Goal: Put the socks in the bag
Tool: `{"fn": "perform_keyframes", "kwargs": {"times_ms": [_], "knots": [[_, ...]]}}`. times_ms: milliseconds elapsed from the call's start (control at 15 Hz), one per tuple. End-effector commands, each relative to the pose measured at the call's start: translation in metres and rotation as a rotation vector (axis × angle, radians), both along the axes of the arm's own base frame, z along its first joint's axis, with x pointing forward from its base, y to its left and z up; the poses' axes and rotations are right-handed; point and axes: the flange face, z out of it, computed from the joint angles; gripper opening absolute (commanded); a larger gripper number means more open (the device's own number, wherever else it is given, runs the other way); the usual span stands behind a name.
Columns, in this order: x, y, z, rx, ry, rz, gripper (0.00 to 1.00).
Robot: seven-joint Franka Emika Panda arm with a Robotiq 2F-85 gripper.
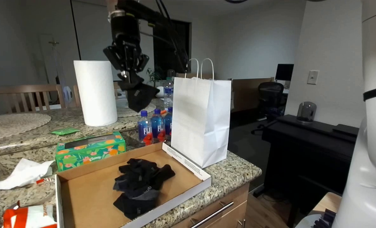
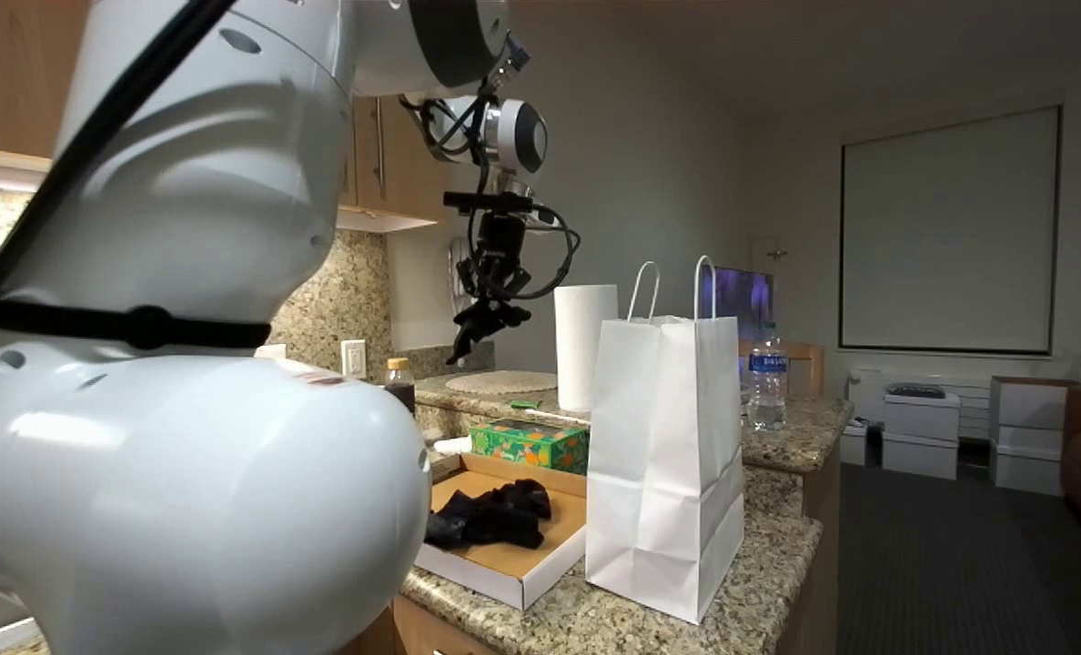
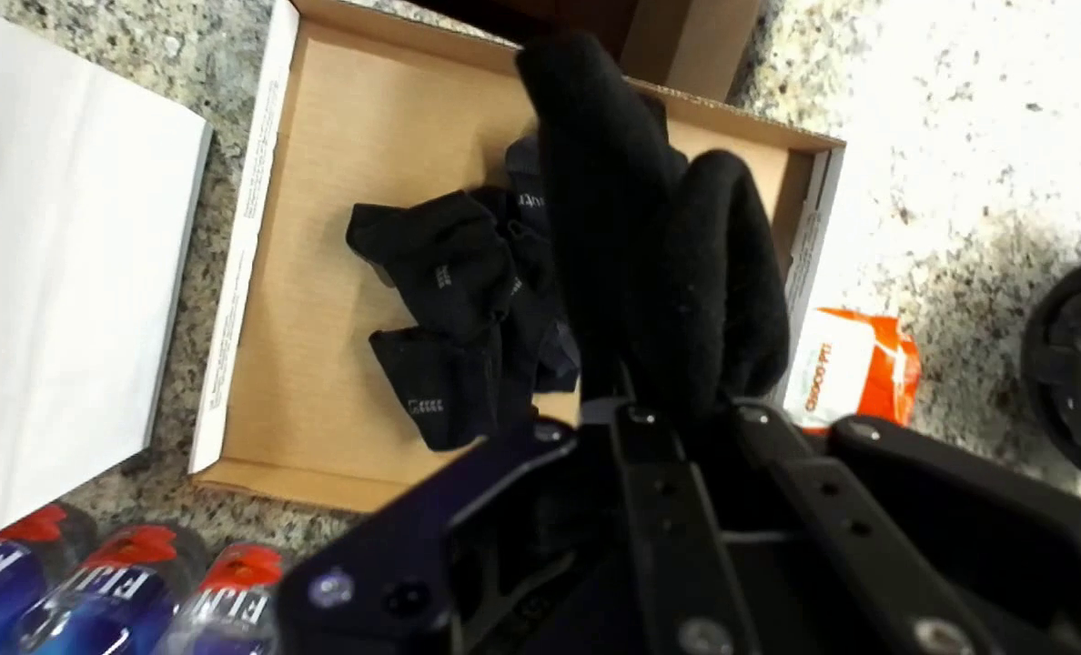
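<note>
Plainly, the black two-fingered claw [image 3: 695, 420] is clenched on a limp black fabric sock [image 1: 142, 97]; whether it is one or a folded pair I cannot tell. Its goal is the upright white paper bag with two looped handles [image 1: 191, 122]. In both exterior views the bag lies at about 4 o'clock from the claw, its long axis running from 12 to 6, its mouth at 12. In an exterior view the sock's loose tip [image 2: 459, 350] slants to 7 o'clock and looks lower than the rim, so I judge the carry should go high enough to clear it.

Seen from the wrist, the bag sits between 9 and 10, cut off by the frame, handles missing. That view does give the folds at the fingertips, reaching towards 12, and at 10 the black sock pile [image 3: 468, 300] in the shallow brown-lined cardboard box [image 3: 368, 109]. Bag and box rest on the speckled granite countertop [image 1: 240, 171]. Only an exterior view shows the dark yellow-capped bottle [image 2: 400, 382]; none looks inside the bag.
</note>
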Motion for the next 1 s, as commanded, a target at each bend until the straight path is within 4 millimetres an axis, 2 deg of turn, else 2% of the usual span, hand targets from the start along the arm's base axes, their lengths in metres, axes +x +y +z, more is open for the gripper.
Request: {"fn": "perform_keyframes", "kwargs": {"times_ms": [0,133,267,467,667,933], "knots": [[-0.006,-0.026,0.072,0.052,-0.063,-0.180,0.08],[-0.004,-0.052,0.106,0.069,-0.100,-0.289,0.08],[-0.006,-0.088,0.135,0.112,-0.120,-0.382,0.08],[-0.007,-0.141,0.158,0.134,-0.125,-0.470,0.08],[-0.003,-0.182,0.165,0.082,-0.126,-0.605,0.08],[0.010,-0.222,0.155,0.024,-0.069,-0.776,0.08]]}}
